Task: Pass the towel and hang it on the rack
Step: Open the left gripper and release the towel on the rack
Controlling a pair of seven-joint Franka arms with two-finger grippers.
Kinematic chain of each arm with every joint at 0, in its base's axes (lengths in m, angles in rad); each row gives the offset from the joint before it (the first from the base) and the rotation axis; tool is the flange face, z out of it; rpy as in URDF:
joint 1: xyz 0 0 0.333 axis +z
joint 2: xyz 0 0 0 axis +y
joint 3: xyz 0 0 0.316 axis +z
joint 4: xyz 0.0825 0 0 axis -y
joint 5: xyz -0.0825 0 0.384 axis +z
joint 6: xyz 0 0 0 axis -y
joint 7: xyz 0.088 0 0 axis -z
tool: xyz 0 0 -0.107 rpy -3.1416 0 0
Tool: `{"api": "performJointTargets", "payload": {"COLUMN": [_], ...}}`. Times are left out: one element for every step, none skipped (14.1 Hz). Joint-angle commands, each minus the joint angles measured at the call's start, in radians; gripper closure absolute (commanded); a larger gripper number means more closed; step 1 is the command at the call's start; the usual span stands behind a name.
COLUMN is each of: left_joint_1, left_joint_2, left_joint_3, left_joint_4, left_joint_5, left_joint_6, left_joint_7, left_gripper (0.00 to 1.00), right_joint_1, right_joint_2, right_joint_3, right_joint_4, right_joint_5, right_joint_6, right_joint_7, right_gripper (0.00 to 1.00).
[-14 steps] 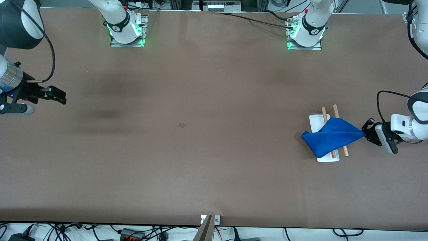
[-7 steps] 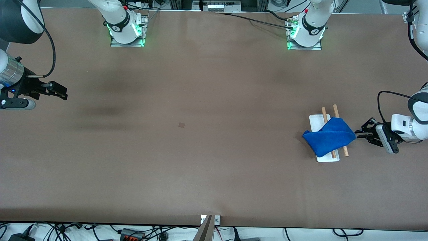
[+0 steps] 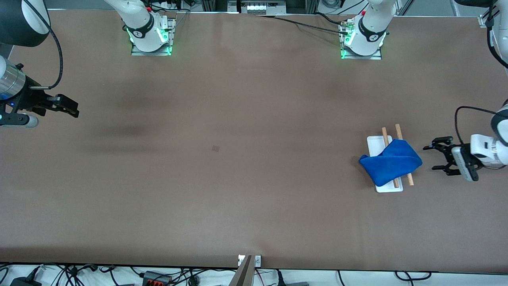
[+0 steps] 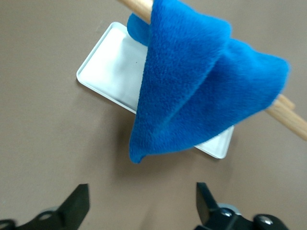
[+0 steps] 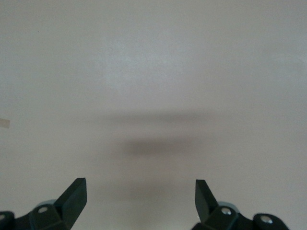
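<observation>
Towel (image 3: 391,163) drapes the rack (image 3: 376,143) rods. Left gripper (image 3: 433,158), open and empty, sits at its 3 o'clock; advise withdrawing level, avoiding cloth. Right gripper (image 3: 70,109) waits open over bare counter (image 3: 238,178).

The right wrist view looked down on a bare stretch of the brown table (image 5: 153,62), where a soft dark shadow (image 5: 156,146) lay as a blurred band, with a fainter streak just above it in the picture. The right gripper (image 5: 140,197) hung over that surface with its two black fingertips (image 5: 74,194) spread wide apart and nothing between them. At one edge of the picture a small pale scrap (image 5: 4,123), perhaps tape, lay flat on the table.
</observation>
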Motion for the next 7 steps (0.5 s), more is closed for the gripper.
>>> {"api": "performJointTargets", "payload": {"left_joint_1": [0.024, 0.031, 0.030, 0.027, 0.022, 0.021, 0.021], "left_joint_2": [-0.015, -0.017, -0.029, -0.038, -0.052, -0.069, -0.081], "left_joint_3": [-0.004, -0.004, -0.003, -0.004, -0.006, -0.012, -0.018], "left_joint_4": [0.084, 0.116, 0.150, 0.171, 0.191, 0.210, 0.231], "left_joint_5": [0.017, 0.029, 0.031, 0.032, 0.049, 0.073, 0.090], "left_joint_6": [-0.118, -0.152, -0.195, -0.230, -0.266, -0.295, -0.331], "left_joint_7": [0.024, 0.024, 0.018, 0.006, -0.021, -0.064, -0.110], "left_gripper": [0.00, 0.00, 0.00, 0.00, 0.00, 0.00, 0.00], "right_joint_1": [-0.002, -0.002, -0.002, -0.002, -0.002, -0.002, -0.002], "right_joint_2": [-0.052, -0.066, -0.075, -0.091, -0.100, -0.106, -0.106], "right_joint_3": [0.002, 0.001, 0.001, 0.001, 0.001, 0.001, 0.001], "right_joint_4": [-0.063, -0.080, -0.099, -0.120, -0.137, -0.143, -0.140], "right_joint_5": [0.015, 0.015, 0.015, 0.013, 0.013, 0.012, 0.013], "right_joint_6": [0.012, 0.018, 0.036, 0.053, 0.064, 0.064, 0.058], "right_joint_7": [-0.009, -0.035, -0.043, -0.045, -0.045, -0.045, -0.043], "right_gripper": [0.00, 0.00, 0.00, 0.00, 0.00, 0.00, 0.00]}}
